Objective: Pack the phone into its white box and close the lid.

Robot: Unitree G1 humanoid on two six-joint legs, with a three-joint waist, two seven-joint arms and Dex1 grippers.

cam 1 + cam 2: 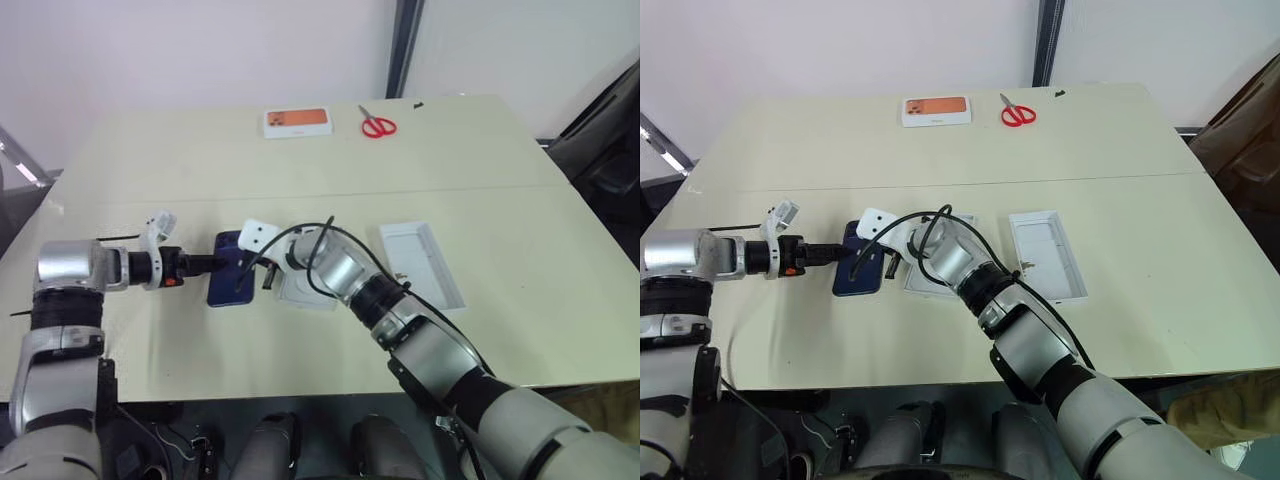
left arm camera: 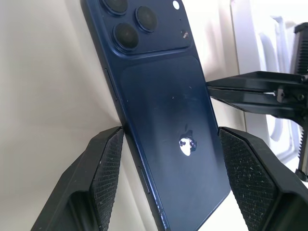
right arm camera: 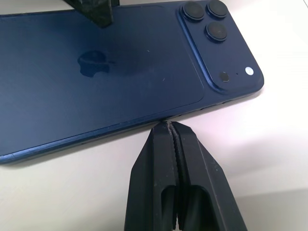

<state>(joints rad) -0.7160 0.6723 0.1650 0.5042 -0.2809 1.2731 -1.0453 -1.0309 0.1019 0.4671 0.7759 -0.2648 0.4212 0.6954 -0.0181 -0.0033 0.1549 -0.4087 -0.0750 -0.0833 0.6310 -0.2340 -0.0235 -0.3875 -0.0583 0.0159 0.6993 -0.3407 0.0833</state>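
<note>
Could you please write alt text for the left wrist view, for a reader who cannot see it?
A dark blue phone lies back-up on a pale table, its camera bump at the far end, between the left gripper's two open black fingers. The right gripper's shut fingers touch its edge from the side.

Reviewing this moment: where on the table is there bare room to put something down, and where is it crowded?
Free: the table strip between the scissors and the lid, and its near edge. Crowded: mid-left, where both grippers meet at the phone beside the white box.
</note>
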